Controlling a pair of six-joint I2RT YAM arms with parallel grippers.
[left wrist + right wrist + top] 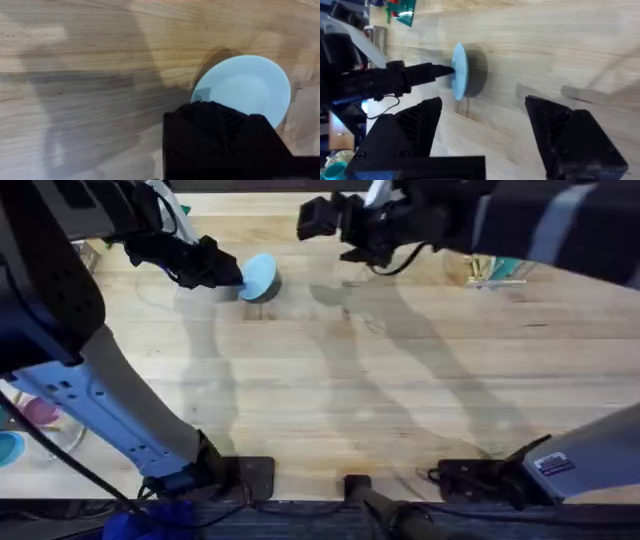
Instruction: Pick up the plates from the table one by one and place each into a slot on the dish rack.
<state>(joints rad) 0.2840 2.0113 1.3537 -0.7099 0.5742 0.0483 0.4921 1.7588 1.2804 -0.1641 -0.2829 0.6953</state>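
Your left gripper (232, 273) reaches over the far left of the tabletop (330, 390) and is clenched on the rim of the light blue plate (260, 275). In the right wrist view you see that plate (459, 70) held on edge, tilted up off the wood, with its shadow behind it. From the left wrist, the plate's (250, 87) face shows just past the black fingers. Farther right, your right gripper (482, 135) hangs above the tabletop's far middle, fingers spread wide and holding nothing, apart from the plate.
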